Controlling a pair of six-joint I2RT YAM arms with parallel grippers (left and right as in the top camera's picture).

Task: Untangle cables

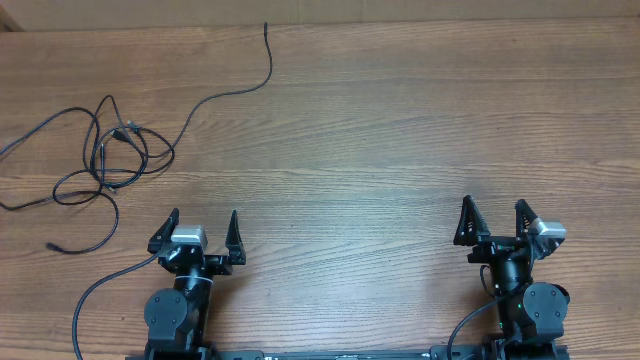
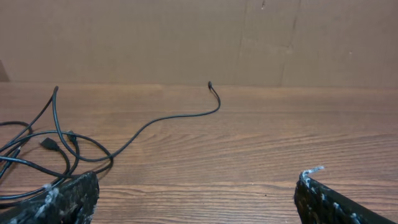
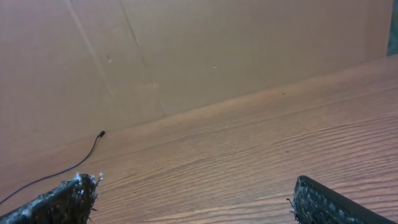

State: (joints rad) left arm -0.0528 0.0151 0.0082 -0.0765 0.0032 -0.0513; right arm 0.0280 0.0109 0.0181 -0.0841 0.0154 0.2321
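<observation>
The left gripper (image 1: 204,214) stood at the near side of the wooden surface (image 1: 360,150), its jaws spread as wide as they went and holding nothing; the right gripper (image 1: 493,202), well off to the right of the left gripper, had its jaws just as wide and equally empty. The cables (image 1: 122,131) lay on the surface in a loose knot of crossing loops, ahead of the left gripper and to its left, apart from its fingers (image 2: 74,193); 2 small plugs (image 2: 48,144) showed inside the knot; 1 long strand left the knot and curved away ahead of the left gripper, its plug end (image 1: 266,24) lying near the cardboard wall (image 2: 155,37).
</observation>
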